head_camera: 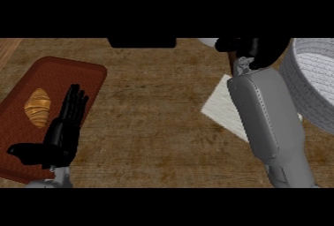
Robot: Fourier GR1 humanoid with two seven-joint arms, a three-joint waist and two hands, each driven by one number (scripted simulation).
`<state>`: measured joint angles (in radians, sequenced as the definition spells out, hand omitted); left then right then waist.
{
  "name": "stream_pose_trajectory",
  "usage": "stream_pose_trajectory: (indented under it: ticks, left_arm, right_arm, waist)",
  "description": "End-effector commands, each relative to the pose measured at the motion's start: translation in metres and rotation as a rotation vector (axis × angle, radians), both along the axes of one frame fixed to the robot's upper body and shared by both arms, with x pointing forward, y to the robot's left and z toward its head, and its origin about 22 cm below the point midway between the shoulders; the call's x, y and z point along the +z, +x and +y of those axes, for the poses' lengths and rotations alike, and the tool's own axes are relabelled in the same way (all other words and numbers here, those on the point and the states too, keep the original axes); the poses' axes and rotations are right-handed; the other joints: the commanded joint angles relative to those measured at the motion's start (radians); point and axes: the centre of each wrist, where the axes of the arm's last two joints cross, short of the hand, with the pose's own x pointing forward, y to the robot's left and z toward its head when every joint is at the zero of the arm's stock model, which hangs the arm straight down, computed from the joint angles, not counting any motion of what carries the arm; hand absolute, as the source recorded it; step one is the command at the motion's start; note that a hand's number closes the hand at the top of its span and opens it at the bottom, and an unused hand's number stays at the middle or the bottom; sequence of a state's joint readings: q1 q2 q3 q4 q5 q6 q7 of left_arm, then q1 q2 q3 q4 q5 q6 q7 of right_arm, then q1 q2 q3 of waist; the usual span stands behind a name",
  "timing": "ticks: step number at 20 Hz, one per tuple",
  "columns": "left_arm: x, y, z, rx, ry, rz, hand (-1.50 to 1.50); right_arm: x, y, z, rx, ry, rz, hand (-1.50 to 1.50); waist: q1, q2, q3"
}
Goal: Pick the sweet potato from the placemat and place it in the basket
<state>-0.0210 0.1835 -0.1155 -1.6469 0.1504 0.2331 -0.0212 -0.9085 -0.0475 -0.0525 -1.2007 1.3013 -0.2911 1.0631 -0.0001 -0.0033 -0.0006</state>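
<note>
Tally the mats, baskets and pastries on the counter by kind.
Mats: 2, a red-brown mat and a white mat
Baskets: 1, the basket
Pastries: 1, the croissant
Total: 4

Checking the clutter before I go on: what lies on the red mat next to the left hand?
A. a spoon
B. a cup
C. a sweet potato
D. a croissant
D: a golden croissant lies on the red mat, just to the left of the open left hand.
</note>
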Motion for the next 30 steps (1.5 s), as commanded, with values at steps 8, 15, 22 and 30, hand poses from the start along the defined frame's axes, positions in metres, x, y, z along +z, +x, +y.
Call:
stream_pose_trajectory:
  ticks: [8, 15, 22, 30]
  left_arm:
    - [0.003, 0.001, -0.004, 0.009, 0.014, 0.020, 0.00]
    - [0.013, -0.010, 0.000, 0.018, 0.009, -0.010, 0.00]
    - [-0.003, -0.010, 0.006, 0.002, -0.003, 0.008, 0.00]
    - [0.004, 0.002, -0.010, 0.009, 0.002, -0.009, 0.00]
  right_arm:
    - [-0.004, -0.030, -0.069, -0.205, -0.060, 0.126, 1.50]
    - [-0.002, -0.053, -0.126, -0.242, -0.052, 0.101, 1.50]
    - [-0.017, -0.046, -0.176, -0.264, -0.067, 0.169, 1.50]
    - [-0.068, -0.067, -0.200, -0.244, -0.067, 0.251, 1.50]
  waist:
    - [-0.010, -0.001, 0.001]
    - [-0.003, 0.000, 0.001]
    - [0.005, 0.003, 0.001]
    - [0.001, 0.003, 0.001]
